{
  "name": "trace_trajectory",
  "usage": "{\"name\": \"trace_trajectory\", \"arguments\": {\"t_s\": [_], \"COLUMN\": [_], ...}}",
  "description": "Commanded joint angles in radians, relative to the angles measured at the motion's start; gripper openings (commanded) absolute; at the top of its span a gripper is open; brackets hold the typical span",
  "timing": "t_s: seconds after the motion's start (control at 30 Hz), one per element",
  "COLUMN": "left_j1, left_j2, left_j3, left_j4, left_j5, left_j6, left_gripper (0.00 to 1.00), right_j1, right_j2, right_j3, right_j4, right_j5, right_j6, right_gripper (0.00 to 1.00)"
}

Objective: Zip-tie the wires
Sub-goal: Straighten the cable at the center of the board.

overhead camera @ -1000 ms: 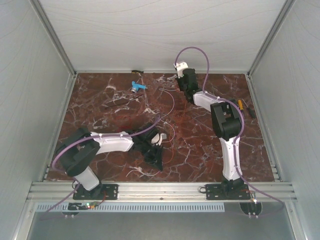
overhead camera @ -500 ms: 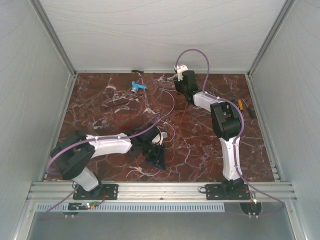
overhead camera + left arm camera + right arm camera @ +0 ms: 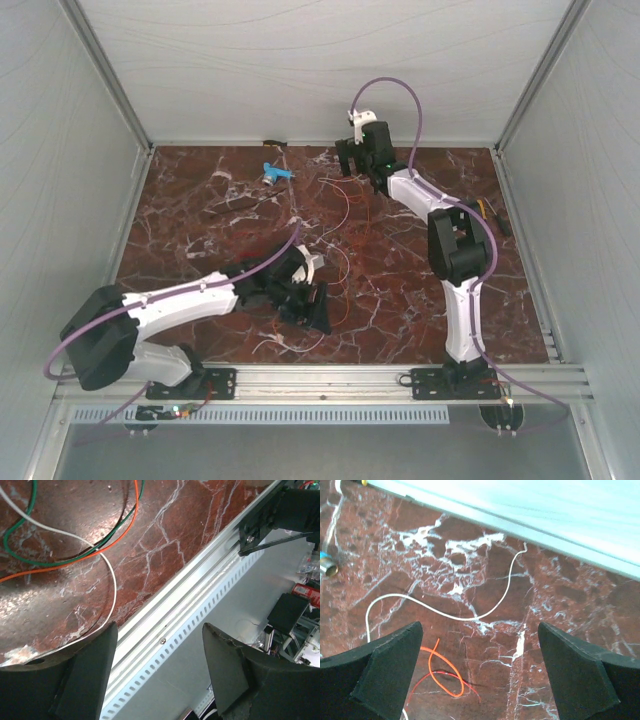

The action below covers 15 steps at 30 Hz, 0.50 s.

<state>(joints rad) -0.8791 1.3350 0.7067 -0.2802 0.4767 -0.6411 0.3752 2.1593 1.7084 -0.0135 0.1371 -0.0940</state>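
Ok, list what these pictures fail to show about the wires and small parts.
- Top view: the wires are too thin to trace or count; the left arm covers their near part.
- Left wrist view: they run off the top and left edges, ends unseen.
- Right wrist view: the white strand vanishes behind a black finger; a metal item is cut by the left edge.
- Top view: the blue piece is too small to identify.

The bench (image 3: pixel 200 215) is dark red marble veined with white. On it the wires (image 3: pixel 470 618) show white, orange, red, green and black, and a small plastic piece (image 3: pixel 275 172) is bright blue. The arms (image 3: pixel 180 305) are white and black with purple cables (image 3: pixel 386 81), and the end effector fingers (image 3: pixel 385 670) are matte black.
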Motion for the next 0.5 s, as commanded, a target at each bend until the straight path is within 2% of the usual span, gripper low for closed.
{"name": "trace_trajectory", "arguments": {"t_s": [0.0, 0.3, 0.47], "left_j1": [-0.004, -0.001, 0.002], "left_j2": [-0.046, -0.171, -0.234], "left_j3": [0.02, 0.079, 0.103], "left_j4": [-0.065, -0.188, -0.236], "left_j5": [-0.058, -0.221, -0.315], "left_j6": [0.003, 0.043, 0.057], "left_gripper": [0.7, 0.76, 0.94], "right_j1": [0.021, 0.06, 0.089], "right_j2": [-0.053, -0.175, -0.237], "right_j3": [0.088, 0.014, 0.007], "right_j4": [-0.124, -0.109, -0.117], "right_j5": [0.093, 0.02, 0.023], "right_j6": [0.032, 0.06, 0.046], "right_gripper": [0.98, 0.98, 0.98]}}
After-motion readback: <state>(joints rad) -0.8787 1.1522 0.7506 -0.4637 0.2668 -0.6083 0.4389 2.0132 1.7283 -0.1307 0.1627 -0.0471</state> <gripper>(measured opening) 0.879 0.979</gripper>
